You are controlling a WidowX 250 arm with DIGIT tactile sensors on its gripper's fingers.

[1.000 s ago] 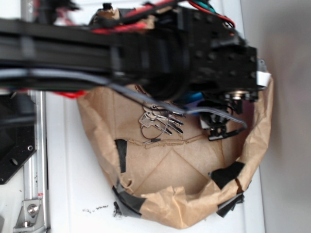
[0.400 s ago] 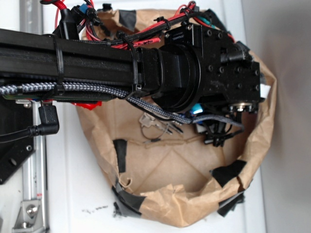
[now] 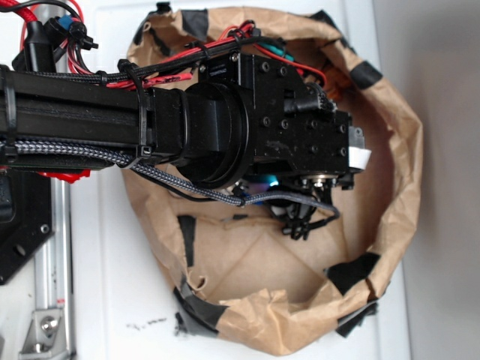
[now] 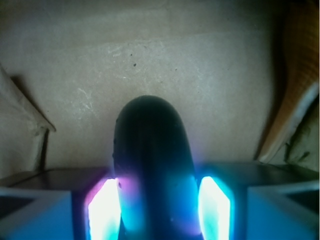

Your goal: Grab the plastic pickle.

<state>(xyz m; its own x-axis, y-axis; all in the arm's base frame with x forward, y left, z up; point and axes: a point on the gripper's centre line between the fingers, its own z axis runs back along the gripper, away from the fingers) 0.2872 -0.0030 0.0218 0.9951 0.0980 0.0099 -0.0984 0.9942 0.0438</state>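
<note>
Where the wrist view looks down, glowing pads (image 4: 105, 210) sit on either side of the pickle (image 4: 150, 165), pressed to its flanks, so the gripper (image 4: 152, 212) is pinching it. Its near end is cut off by the frame edge; the far rounded end points across the brown paper floor. At right, an orange-brown toy (image 4: 300, 65) is partly cropped. From the exterior view, the arm (image 3: 247, 127) hides the pickle, but the pads' glow and much of the paper bag (image 3: 397, 195) interior are in view.
</note>
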